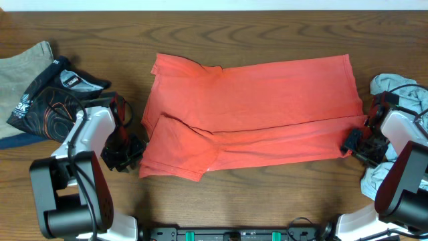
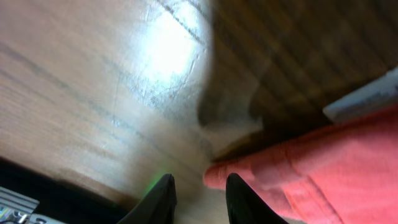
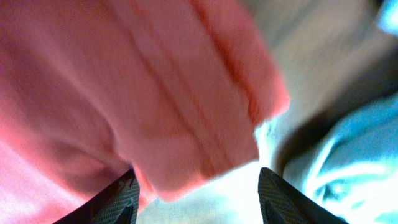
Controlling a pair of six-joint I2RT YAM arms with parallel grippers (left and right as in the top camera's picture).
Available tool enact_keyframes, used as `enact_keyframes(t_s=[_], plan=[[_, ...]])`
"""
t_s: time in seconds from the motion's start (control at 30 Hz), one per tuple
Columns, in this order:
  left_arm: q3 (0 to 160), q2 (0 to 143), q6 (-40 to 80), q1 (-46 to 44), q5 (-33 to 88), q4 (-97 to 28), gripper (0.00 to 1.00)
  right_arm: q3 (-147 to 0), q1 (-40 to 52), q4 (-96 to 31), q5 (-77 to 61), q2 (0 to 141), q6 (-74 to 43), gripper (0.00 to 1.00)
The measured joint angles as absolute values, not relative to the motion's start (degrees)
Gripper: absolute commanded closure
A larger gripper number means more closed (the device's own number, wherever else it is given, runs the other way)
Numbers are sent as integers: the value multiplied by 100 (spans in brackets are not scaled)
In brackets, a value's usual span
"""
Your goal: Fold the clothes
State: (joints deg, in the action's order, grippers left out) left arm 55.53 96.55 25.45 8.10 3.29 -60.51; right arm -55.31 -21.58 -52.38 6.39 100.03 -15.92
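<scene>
The clothes in the middle of the table are a coral-red tee (image 1: 247, 110), lying flat with its lower part folded up over itself. My left gripper (image 1: 136, 151) sits at the tee's lower left corner. In the left wrist view that gripper (image 2: 199, 190) is open a little, with bare wood between its fingertips and the red corner's tip showing there too. My right gripper (image 1: 350, 142) is at the tee's lower right corner. Seen from the right wrist, it (image 3: 196, 183) stands about half open, and the red hem (image 3: 186, 124) lies loose just ahead of the jaws, not pinched.
Light grey-blue tees (image 1: 400, 87) are bunched at the right edge behind and beside the right arm, one showing in the right wrist view (image 3: 348, 162). A black patterned garment (image 1: 50, 100) and a tan cloth (image 1: 20, 73) lie at the far left.
</scene>
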Motion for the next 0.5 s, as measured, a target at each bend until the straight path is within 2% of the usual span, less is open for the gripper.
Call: enact_keyframes(t_s=[0.2, 0.3, 0.4, 0.5], plan=[[5664, 8875, 2471, 810, 434, -6147, 70, -6390, -2158, -6154, 582, 10086, -1590, 37], [5739, 8263, 2279, 766, 655, -5968, 66, -6949, -2158, -6386, 580, 10084, -1592, 34], [5784, 7773, 2027, 486, 864, -5763, 62, -7201, -2158, -6401, 515, 10084, -1592, 24], [5798, 7616, 1776, 47, 978, -5605, 56, -7203, -2158, -6383, 338, 10086, -1584, 22]])
